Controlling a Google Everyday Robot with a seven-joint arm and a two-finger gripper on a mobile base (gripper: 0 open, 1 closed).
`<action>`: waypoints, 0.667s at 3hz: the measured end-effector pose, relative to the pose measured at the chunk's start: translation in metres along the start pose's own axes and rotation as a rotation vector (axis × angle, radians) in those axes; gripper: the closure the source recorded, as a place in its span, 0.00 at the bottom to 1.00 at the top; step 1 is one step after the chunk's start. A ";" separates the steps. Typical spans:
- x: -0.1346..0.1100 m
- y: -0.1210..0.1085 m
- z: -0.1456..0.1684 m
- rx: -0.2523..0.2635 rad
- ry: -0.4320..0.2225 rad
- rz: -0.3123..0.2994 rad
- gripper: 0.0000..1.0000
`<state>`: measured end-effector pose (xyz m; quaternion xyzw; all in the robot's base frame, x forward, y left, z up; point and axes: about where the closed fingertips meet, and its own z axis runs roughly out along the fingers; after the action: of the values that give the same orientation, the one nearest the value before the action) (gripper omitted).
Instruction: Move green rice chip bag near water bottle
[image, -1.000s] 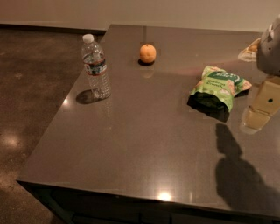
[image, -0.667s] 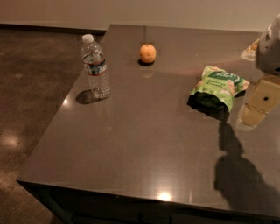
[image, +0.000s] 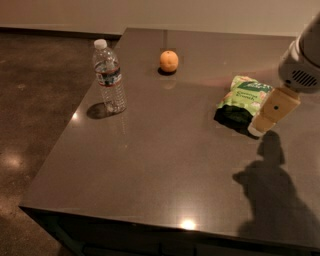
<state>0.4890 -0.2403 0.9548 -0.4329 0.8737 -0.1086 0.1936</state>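
The green rice chip bag (image: 245, 97) lies on the right part of the dark grey table (image: 165, 165). It is a crinkled bright-green pouch with white text. The water bottle (image: 109, 76) stands upright near the table's left edge, clear with a white cap and a blue, red and white label. My gripper (image: 267, 115) comes in from the right edge of the view. Its pale yellowish finger (image: 272, 110) hangs just right of the bag and covers the bag's right corner. The bag and the bottle are far apart.
A round orange fruit (image: 169, 61) sits at the back of the table between bottle and bag. The table's left and front edges drop to a dark polished floor (image: 35, 100). My arm casts a shadow on the table's front right part.
My gripper has moved left and slightly down towards the bag's right side. The bag, the bottle and the orange have not moved.
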 end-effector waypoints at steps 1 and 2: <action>0.008 -0.015 0.021 0.076 0.003 0.160 0.00; 0.016 -0.027 0.045 0.112 0.002 0.320 0.00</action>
<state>0.5188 -0.2700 0.9203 -0.2768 0.9241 -0.1255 0.2316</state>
